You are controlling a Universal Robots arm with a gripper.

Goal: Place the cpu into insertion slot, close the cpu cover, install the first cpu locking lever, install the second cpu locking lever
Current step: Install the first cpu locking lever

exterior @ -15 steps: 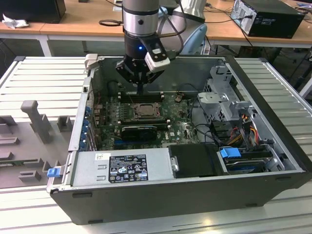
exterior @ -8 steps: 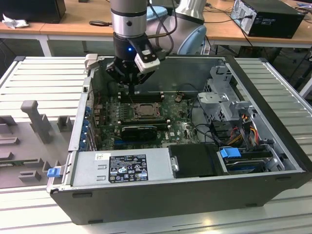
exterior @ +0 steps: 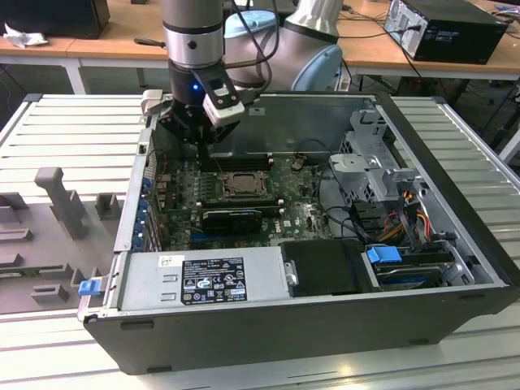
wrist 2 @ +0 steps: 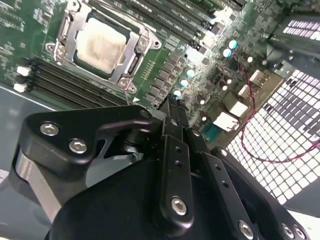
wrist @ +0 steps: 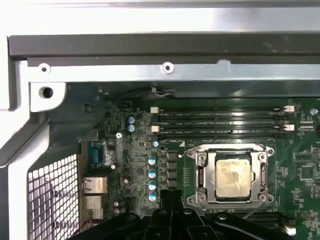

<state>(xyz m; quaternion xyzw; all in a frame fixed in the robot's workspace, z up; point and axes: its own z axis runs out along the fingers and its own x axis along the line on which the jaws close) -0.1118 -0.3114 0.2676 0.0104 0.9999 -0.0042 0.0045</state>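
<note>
Cut off at the lower edge in both wrist views: body of the gripper (wrist 2: 172, 106).
Hidden behind it in the second wrist view: one end of the memory slots (wrist 2: 60, 82) and the adjoining strip of circuit board (wrist 2: 200, 45).
Hidden likewise in the first wrist view: board area beside the cpu cover (wrist: 230, 149), on the gripper side.
Not determinable there: latch state of that cover. Markings on the cpu (wrist: 232, 175) blurred.
Cut off at the upper edge of the exterior view: arm (exterior: 193, 36).
Too small there to tell contents: insertion slot (exterior: 241, 184).
Cut off at both side edges: tabletop (exterior: 81, 122).
Hidden behind the power supply (exterior: 203, 276): near margin of the board.
</note>
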